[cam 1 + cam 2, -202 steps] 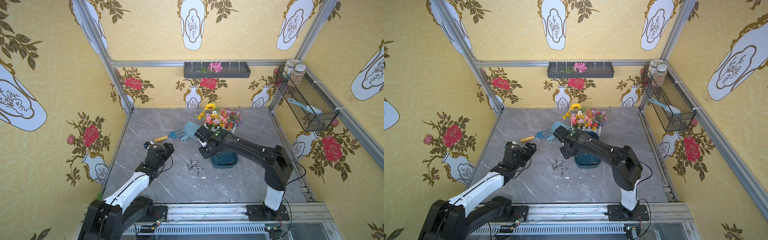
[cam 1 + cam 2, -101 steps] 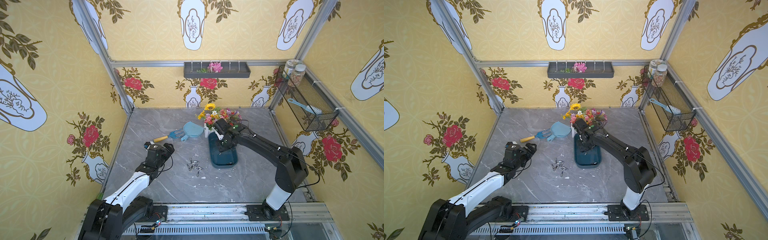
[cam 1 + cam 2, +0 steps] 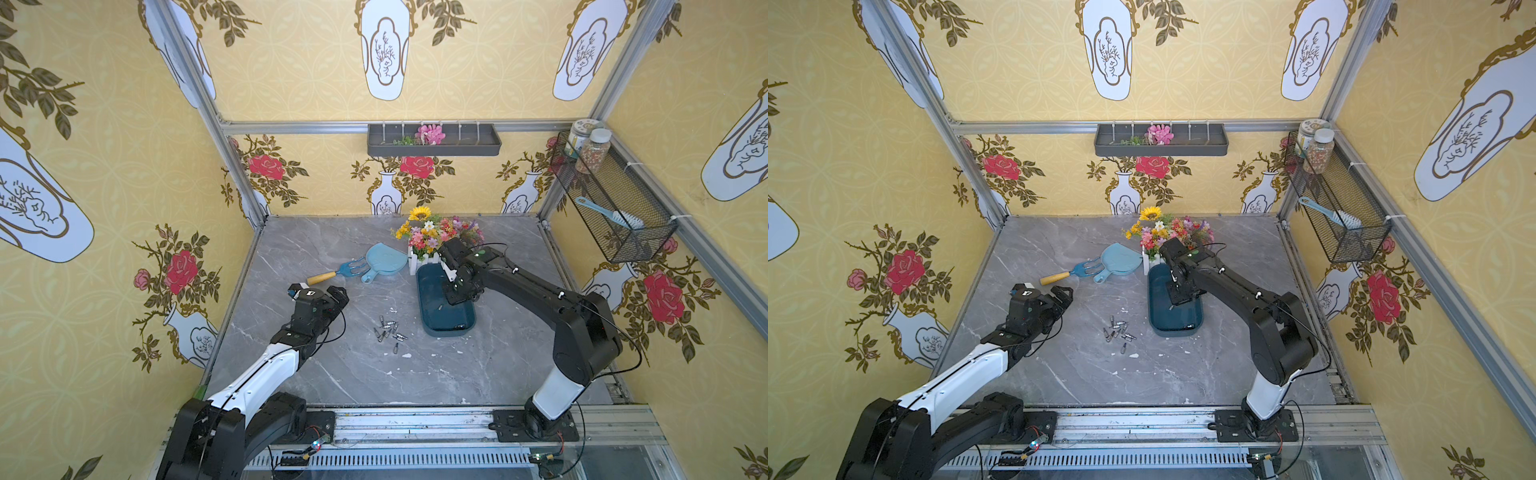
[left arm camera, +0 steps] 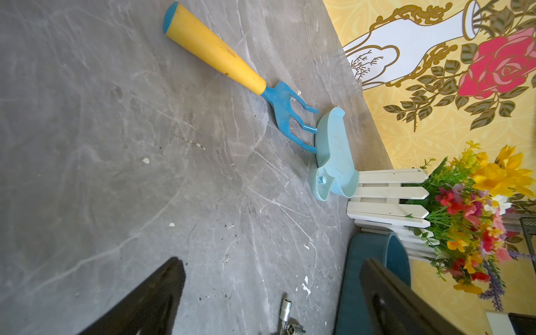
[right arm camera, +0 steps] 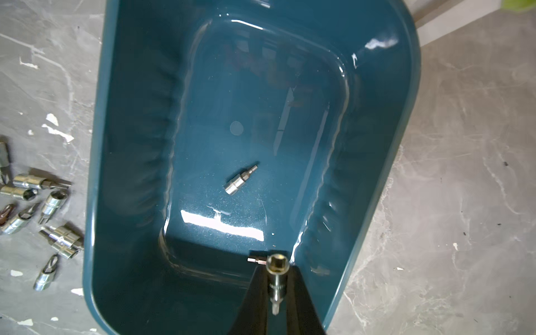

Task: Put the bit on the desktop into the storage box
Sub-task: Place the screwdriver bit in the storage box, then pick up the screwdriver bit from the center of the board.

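Observation:
Several silver bits (image 3: 390,330) (image 3: 1119,332) (image 5: 37,208) lie in a loose pile on the grey desktop (image 3: 332,374), just left of the dark teal storage box (image 3: 449,332) (image 3: 1175,328) (image 5: 98,145). My right gripper (image 3: 457,291) (image 5: 277,268) hangs over the box's far half, shut on one bit (image 5: 277,278). One loose bit (image 5: 240,180) lies on the box floor, and another (image 5: 256,260) peeks out beside the held one. My left gripper (image 3: 318,293) (image 4: 272,262) is open and empty, left of the pile.
A light blue dustpan (image 3: 384,259) and a yellow-handled rake (image 3: 332,272) lie behind the pile. A flower pot with a white fence (image 3: 432,237) stands against the box's far end. On the walls hang a dark trough (image 3: 434,141) and a wire basket (image 3: 611,199).
My right arm has swung right from beside the pile to above the storage box, still shut on a bit. The left arm has stayed where it was.

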You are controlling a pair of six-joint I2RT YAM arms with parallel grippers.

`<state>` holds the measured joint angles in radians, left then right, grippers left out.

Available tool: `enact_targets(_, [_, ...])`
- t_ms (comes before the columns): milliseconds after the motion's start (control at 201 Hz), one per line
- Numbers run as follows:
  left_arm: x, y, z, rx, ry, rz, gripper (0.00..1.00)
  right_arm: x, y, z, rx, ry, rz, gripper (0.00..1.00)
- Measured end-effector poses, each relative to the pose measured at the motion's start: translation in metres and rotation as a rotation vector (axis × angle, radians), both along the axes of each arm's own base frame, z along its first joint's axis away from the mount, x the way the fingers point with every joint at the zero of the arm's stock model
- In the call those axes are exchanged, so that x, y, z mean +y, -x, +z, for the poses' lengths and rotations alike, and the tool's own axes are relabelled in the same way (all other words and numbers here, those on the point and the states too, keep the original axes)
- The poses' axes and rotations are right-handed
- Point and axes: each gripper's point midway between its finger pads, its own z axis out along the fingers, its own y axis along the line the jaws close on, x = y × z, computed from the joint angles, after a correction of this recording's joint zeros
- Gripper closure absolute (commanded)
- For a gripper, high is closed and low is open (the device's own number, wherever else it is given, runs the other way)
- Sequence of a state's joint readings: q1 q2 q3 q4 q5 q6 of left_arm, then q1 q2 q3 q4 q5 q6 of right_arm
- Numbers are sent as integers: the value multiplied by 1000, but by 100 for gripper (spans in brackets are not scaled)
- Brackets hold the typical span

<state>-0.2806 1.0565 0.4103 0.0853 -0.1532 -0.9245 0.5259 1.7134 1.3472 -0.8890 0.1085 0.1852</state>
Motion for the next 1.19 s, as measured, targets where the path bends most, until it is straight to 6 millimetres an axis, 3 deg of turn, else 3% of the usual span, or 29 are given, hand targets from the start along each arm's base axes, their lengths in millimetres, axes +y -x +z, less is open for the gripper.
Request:
enact_targets(414, [0, 0, 0, -2, 1, 0, 0, -1, 2, -3, 9, 6, 3, 79])
enact_targets(867, [0, 0, 4, -15, 3, 1, 0, 0, 4, 10, -25, -11, 13, 48])
enact_targets(992, [1, 0, 4, -15, 3, 2, 0, 11, 9, 15, -36, -12, 43, 39])
enact_targets(1192, [1, 1, 2, -11, -1, 4, 0, 49, 22, 27, -73, -26, 122, 27])
